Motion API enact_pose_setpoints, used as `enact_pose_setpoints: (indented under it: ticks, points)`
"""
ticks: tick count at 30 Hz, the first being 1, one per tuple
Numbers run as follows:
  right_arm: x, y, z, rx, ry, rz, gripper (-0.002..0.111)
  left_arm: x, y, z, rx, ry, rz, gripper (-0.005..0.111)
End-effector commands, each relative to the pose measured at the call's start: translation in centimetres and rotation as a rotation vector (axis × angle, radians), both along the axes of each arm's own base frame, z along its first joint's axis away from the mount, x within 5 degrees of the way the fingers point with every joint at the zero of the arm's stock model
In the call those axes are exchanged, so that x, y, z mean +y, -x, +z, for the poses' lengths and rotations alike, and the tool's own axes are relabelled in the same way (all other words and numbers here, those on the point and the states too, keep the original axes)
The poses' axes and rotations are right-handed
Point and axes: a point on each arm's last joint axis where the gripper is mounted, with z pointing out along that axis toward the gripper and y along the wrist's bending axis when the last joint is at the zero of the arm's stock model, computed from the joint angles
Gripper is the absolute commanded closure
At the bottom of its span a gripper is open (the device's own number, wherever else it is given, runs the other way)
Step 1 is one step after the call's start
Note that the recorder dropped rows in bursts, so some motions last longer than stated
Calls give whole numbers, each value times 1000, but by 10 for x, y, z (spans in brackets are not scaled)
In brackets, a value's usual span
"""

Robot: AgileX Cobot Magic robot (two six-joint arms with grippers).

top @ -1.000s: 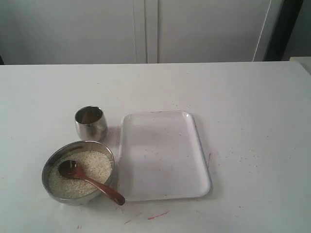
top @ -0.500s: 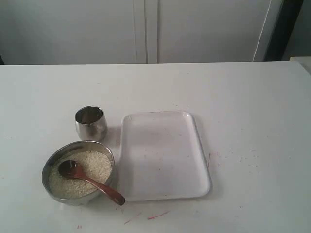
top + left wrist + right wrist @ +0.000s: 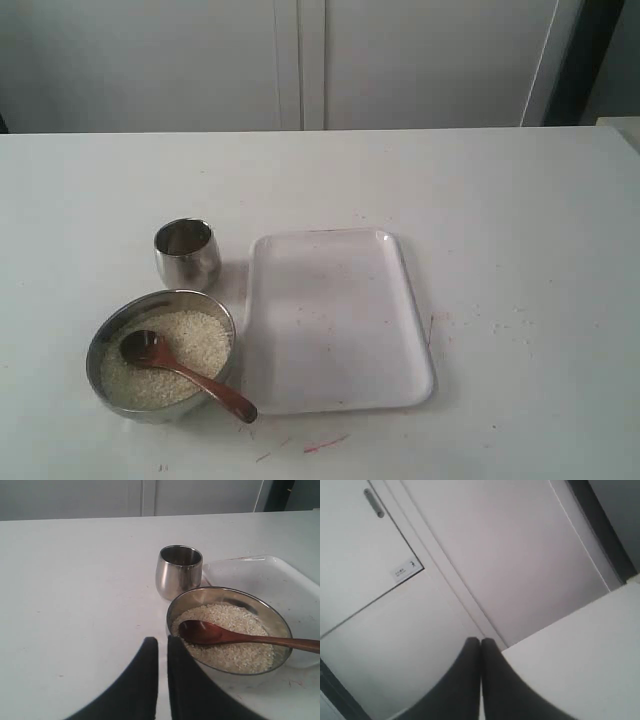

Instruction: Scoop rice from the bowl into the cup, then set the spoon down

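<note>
Though checked against the last second of exterior frames, no change to report: same layout, neither arm in that view, so task judged not yet begun. Nearest, left gripper (image 3: 161,641): black fingers all but together, only a thin slit between, nothing held, pointed toward the bowl (image 3: 97,352) and clear of it. Right gripper (image 3: 480,641): fingers pressed closed, empty, aimed up at cabinet doors (image 3: 520,555), well away from the work. Next out, wooden spoon (image 3: 186,373): handle end overhanging the bowl's near rim toward the tray (image 3: 340,320), scoop end resting on the rice (image 3: 198,335). Rice filling much of the steel bowl, surface undisturbed. Just behind the bowl, steel cup (image 3: 187,254): upright, near the bowl but apart from it, no rice evident inside, though hard to tell. Beside both, to the right, translucent white tray. Farther back, white table (image 3: 500,190), then the cabinet doors. Likely next: spreading the right fingers and taking the spoon, natural given a handle pointing toward that gripper's side.
</note>
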Motion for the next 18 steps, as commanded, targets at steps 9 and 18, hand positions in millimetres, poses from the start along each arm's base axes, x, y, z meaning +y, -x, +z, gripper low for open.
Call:
enact_pose_setpoints:
  ticks: [9, 18]
  points:
    - [1, 2, 78, 444, 271, 110, 108, 0, 0, 2, -7, 11, -7, 92]
    - [22, -51, 155, 761, 649, 384, 108, 0, 0, 2, -7, 11, -7, 92]
